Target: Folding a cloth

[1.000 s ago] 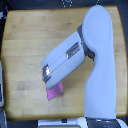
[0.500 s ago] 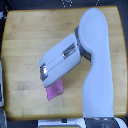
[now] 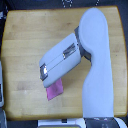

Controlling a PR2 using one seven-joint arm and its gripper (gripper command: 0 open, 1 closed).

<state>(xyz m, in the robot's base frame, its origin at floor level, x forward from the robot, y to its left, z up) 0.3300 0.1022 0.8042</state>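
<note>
Overhead exterior view. Wooden tabletop (image 3: 25,35), one white arm (image 3: 97,65) reaching in from the bottom edge, forearm angled down toward the view's left.

Cloth (image 3: 55,90): small pink-magenta piece, low on the tabletop, near centre. Only part shows; its upper edge runs under the arm's end. The visible part looks flat, or already doubled over; too blurred to say.

Gripper (image 3: 44,71): at the forearm's lower left tip, directly above the cloth's upper edge. Jaws not resolvable from this angle; cannot tell if they are parted, closed, or holding fabric.

Step, as judged: mid-fold, either gripping an edge or carrying it over the rest.

Next move calls for: bringing the held edge squarely onto the opposite one, low and slow so the thin fabric doesn't bunch or drag, then releasing cleanly.
</note>
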